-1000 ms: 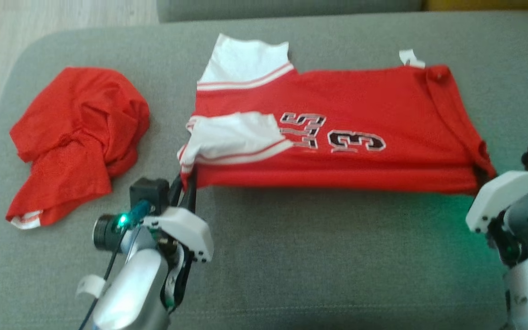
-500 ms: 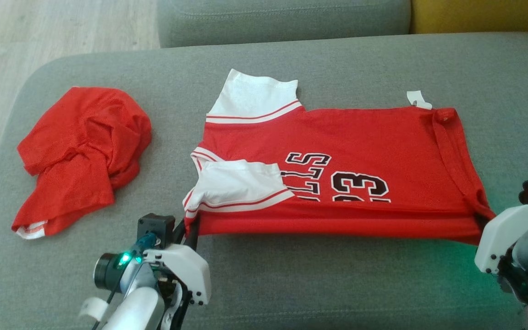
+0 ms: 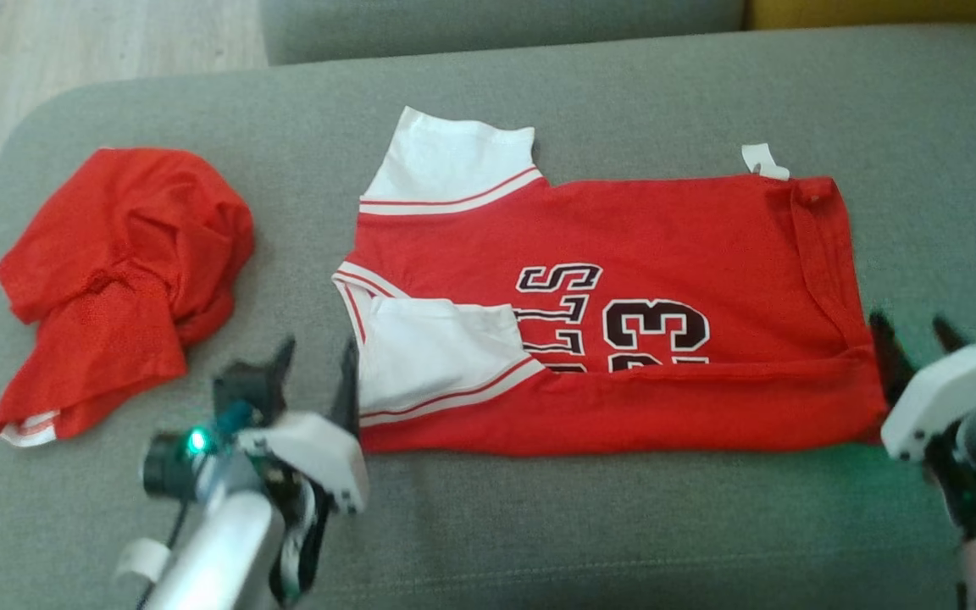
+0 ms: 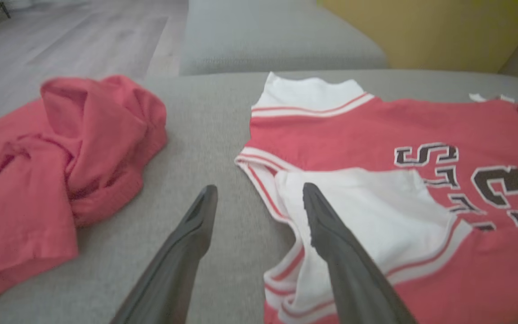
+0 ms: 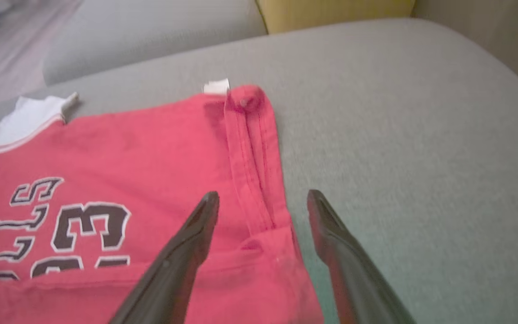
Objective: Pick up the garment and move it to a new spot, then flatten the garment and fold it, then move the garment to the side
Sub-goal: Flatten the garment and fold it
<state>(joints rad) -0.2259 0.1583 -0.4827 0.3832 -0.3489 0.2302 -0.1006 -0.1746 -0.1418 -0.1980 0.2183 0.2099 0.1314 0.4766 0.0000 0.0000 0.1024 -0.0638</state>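
Two red garments are seen on a broad grey sofa cushion [image 3: 539,525], which takes up most of the head view. The larger is a jersey [image 3: 623,229], which is laid flat across the middle and right of the cushion, with its near long edge folded up over the lower part of the black-and-white numerals [image 3: 657,326]. One white sleeve [image 3: 437,356] is folded in over the red cloth at the near left corner, and the other white sleeve [image 3: 454,157] is spread out at the far left corner. The smaller garment [image 3: 115,280] is left crumpled in a heap at the left end of the cushion, well apart from the jersey.

The left tool [image 3: 318,347] is held at the jersey's near left corner with its fingers spread and nothing gripped between them. In its wrist view one finger is seen above the folded sleeve's edge, the other above bare cushion. The right tool [image 3: 906,322] is likewise spread and empty at the near right corner, where the hem is straddled by the two fingers.

A small white label [image 3: 763,161] is seen at the far right corner, just off the red cloth.
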